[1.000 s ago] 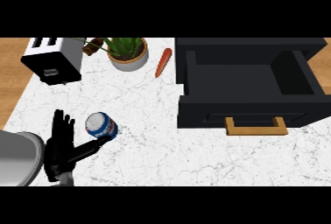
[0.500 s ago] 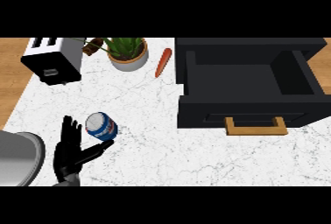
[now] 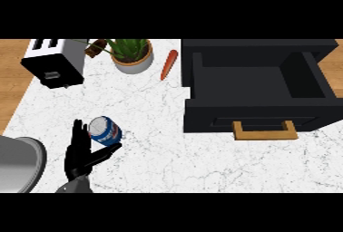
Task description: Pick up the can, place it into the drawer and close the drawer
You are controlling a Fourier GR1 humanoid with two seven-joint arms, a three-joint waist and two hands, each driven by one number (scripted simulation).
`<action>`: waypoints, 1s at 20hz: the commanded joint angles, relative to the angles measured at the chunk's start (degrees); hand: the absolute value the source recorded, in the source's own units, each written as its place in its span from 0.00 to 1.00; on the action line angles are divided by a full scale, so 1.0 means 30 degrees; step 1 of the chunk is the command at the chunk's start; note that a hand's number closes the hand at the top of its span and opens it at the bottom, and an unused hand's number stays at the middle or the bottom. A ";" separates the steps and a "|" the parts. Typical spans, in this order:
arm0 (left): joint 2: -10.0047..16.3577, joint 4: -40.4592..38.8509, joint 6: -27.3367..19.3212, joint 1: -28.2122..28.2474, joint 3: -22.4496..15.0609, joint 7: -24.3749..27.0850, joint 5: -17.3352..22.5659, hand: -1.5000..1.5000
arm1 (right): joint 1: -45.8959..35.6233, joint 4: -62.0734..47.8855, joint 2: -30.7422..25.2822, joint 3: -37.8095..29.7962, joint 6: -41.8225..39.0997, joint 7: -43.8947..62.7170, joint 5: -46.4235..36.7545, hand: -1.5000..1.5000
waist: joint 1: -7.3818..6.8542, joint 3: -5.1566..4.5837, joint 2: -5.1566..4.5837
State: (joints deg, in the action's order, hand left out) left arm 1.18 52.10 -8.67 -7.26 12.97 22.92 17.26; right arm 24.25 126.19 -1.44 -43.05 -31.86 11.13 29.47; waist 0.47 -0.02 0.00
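The can [image 3: 105,131], blue and white with a silver top, stands on the white marbled tabletop [image 3: 157,154] in its lower left part, tilted a little so that its top faces up and left. The left hand [image 3: 80,163] comes up from the view's lower edge just below and left of the can; it is spread wide, its fingers [image 3: 78,135] straight along the can's left side and its thumb [image 3: 107,152] reaching out under the can's lower edge. Whether fingers or thumb touch the can I cannot tell. Well apart to the right, the black drawer [image 3: 254,113] is pulled open, its inside dark, with a wooden handle [image 3: 264,132] on its front. Beyond the can, along the far edge, stand a toaster [image 3: 53,63] at the left, a potted plant [image 3: 132,55] beside it, and a carrot [image 3: 169,64] between the plant and the drawer.
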 commanded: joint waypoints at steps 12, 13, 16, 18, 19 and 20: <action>0.0639 -0.3124 0.3306 -0.3582 0.0468 -0.0149 0.1899 1.00 | 0.0464 0.1916 0.0452 0.0312 0.0560 0.1809 0.1095 0.00 | 0.0035 -0.0005 0.0016; 0.0416 -0.2563 0.3464 -0.2681 0.0285 0.0585 0.1862 1.00 | -0.0266 -0.0047 -0.0544 -0.0770 -0.0367 0.1076 0.1305 0.00 | -0.0048 0.0005 0.0020; 0.0147 -0.2219 0.2847 -0.3948 0.0098 0.0624 0.1785 1.00 | -0.0674 0.0188 -0.0221 -0.0493 0.0309 0.1639 0.0975 0.00 | -0.0062 0.0005 0.0010; 0.0612 -0.1395 0.3230 -0.4236 -0.0273 -0.0559 0.1803 1.00 | 0.0510 0.1257 0.0455 -0.0655 -0.0161 0.1578 0.1598 0.00 | -0.0011 0.0008 0.0041; 0.0583 -0.2591 0.4265 -0.3834 -0.0291 0.0927 0.1645 1.00 | -0.0158 0.1282 0.0144 -0.0661 0.0333 0.2104 0.1735 0.00 | -0.0009 -0.0001 0.0004; 0.0458 0.0454 0.3968 -0.2603 -0.0972 -0.1079 0.1857 1.00 | -0.0289 0.0861 0.0421 -0.0681 -0.0156 0.1329 0.0779 0.00 | -0.0171 0.0016 0.0059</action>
State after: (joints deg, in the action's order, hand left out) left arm 2.36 46.55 1.47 -17.68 12.52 23.51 22.49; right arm 24.00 128.55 -0.89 -44.72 -32.13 15.40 32.91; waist 0.34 -0.01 0.07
